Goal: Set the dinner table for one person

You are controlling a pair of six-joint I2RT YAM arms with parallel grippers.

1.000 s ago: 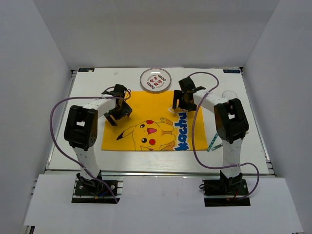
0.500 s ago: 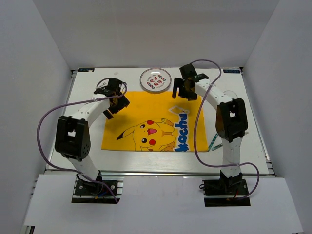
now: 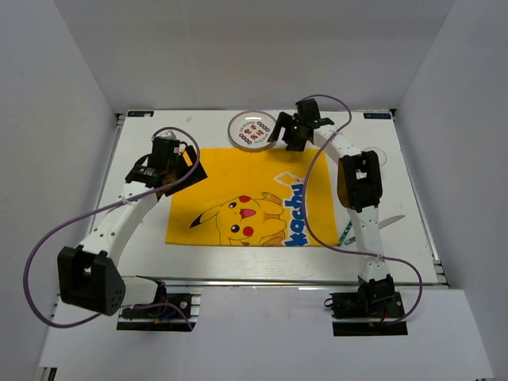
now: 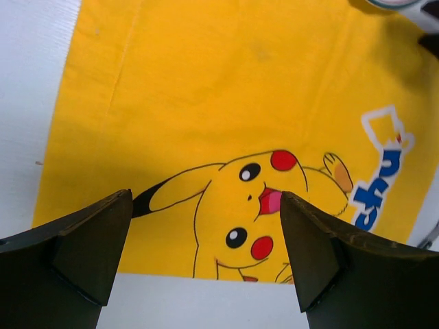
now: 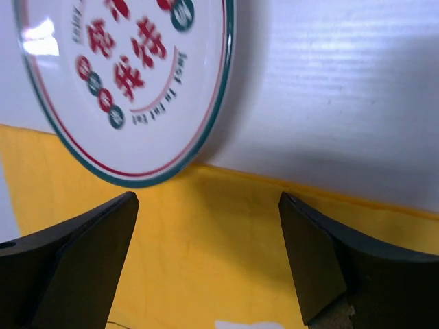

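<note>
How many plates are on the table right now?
1: a round white plate with red-and-green print, at the far edge of the yellow Pikachu cloth placemat. The arms could hide others.

Placemat point(image 3: 238, 171) flat on dinner table point(image 3: 413, 198), centre of top view. Plate point(image 3: 253, 129) on table just behind placemat, upper centre, rim at placemat's far edge. Left gripper point(image 3: 186, 171) over placemat's upper-left corner. Right gripper point(image 3: 278, 131) just right of plate. Thin item point(image 3: 347, 232) on table beside placemat's lower-right corner.
</note>
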